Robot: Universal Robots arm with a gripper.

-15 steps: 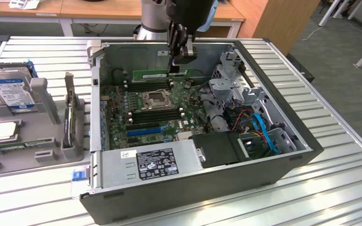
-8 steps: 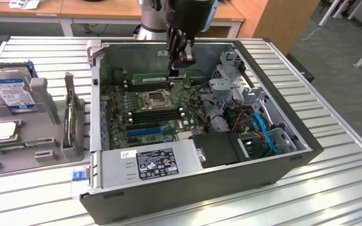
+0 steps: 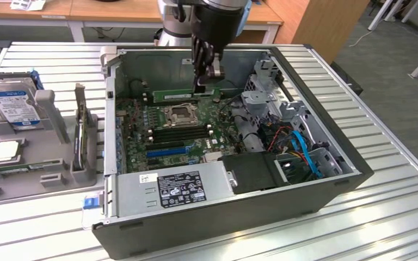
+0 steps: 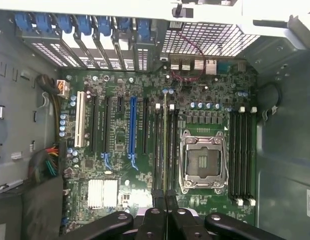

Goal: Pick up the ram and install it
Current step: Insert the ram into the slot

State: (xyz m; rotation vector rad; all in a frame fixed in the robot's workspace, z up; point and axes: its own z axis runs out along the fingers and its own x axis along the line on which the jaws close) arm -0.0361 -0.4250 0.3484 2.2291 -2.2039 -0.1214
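Observation:
The ram (image 3: pixel 185 95) is a long green stick held level over the open computer case (image 3: pixel 339 179), with my gripper (image 3: pixel 204 86) shut on its upper edge. In the wrist view the ram (image 4: pixel 165 140) shows edge-on as a thin line running out from between my fingertips (image 4: pixel 165 196). It hangs above the motherboard (image 3: pixel 140 117), lined up along the black memory slots (image 4: pixel 159 150) that lie between the empty processor socket (image 4: pixel 202 160) and the blue expansion slot (image 4: pixel 132 127). Whether it touches a slot I cannot tell.
A grey parts holder (image 3: pixel 53 179) on the exterior view's left carries a hard drive (image 3: pixel 11 103) and a square processor chip (image 3: pixel 4 149). Inside the case are a power supply (image 3: pixel 183 187), blue cables (image 3: pixel 305 152) and a metal drive cage (image 3: pixel 263 95). More memory slots (image 4: pixel 242 150) flank the socket's other side.

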